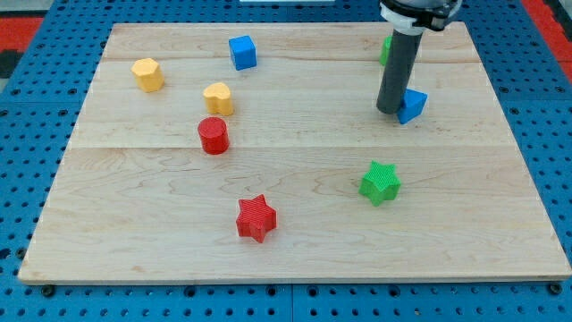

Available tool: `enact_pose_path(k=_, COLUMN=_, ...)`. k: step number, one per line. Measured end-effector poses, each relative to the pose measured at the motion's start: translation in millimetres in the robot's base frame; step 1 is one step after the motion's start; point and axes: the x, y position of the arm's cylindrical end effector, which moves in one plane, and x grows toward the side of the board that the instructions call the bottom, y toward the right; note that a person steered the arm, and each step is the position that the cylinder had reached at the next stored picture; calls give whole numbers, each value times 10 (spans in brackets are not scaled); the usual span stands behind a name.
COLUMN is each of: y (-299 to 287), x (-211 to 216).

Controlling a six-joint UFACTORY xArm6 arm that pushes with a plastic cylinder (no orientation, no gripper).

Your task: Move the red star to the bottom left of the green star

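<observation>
Nearest you is the red star (256, 218), ribbed plastic, lying flat near the board's bottom edge, a bit left of centre. Its sides show fine horizontal ridges and its points are blunt.

The green star (381, 182) has the same ribbed texture. It sits at about 2 o'clock from the red star, well apart from it; so the red star lies at roughly 8 o'clock from the green one.

The board (295, 259) is pale wood planks with visible grain, resting on a blue perforated surface (36, 304).

Your other blocks:
- red cylinder (214, 135), 11 o'clock from the red star
- yellow rounded block (218, 97), just beside the cylinder at 12 o'clock; exact shape hard to tell
- yellow block (148, 74) farther toward 10 o'clock, looks hexagonal
- blue cube (242, 52) near the top edge
- blue block (412, 105), angular, shape unclear
- green block (385, 49), mostly hidden behind the rod

You have no gripper, so nothing opens or holds anything. My tip (389, 110) is a smooth dark rod end, touching or just beside the blue block's left side, at 12 o'clock from the green star and well apart from the red star.
</observation>
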Motion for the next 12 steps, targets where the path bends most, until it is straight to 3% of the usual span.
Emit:
enact_pose_path(k=3, y=167, x=1698)
enact_pose_path(k=4, y=-477, x=1499)
enact_pose_path(k=5, y=-623, x=1262)
enact_pose_path(k=6, y=-388, x=1119)
enact_pose_path(k=7, y=-318, x=1406)
enact_pose_path(k=8, y=-528, x=2118)
enact_pose_path(k=9, y=-1658, x=2191)
enact_pose_path(k=10, y=-1882, x=1733)
enact_pose_path(k=11, y=-1285, x=1430)
enact_pose_path(k=12, y=-1554, x=1810)
